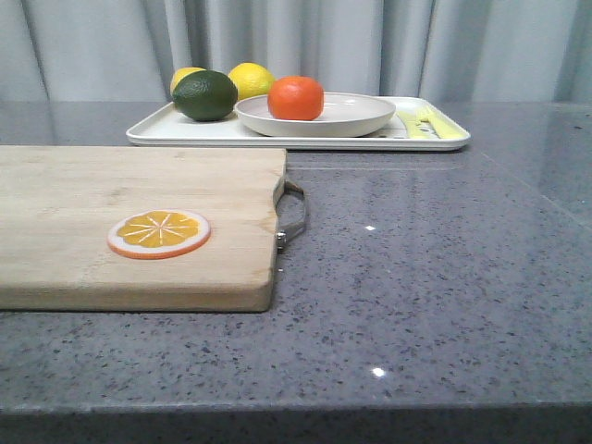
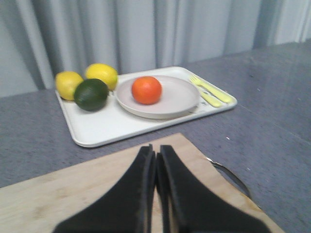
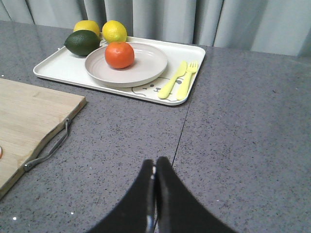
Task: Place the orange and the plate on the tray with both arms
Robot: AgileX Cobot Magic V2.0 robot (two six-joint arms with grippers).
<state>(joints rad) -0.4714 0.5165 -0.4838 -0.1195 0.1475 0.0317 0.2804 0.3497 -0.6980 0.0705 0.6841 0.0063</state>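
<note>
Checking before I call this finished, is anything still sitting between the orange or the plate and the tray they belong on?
Nothing visible does. The orange already sits on the plate, and the plate rests on the tray, beside the lemons and the dark green fruit. Both grippers are shut and apart from the tray.

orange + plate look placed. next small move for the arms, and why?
Probably none beyond holding both arms back. The orange sits on the plate, which rests on the tray. The left hand and right hand are shut, empty, clear of the tray.
</note>
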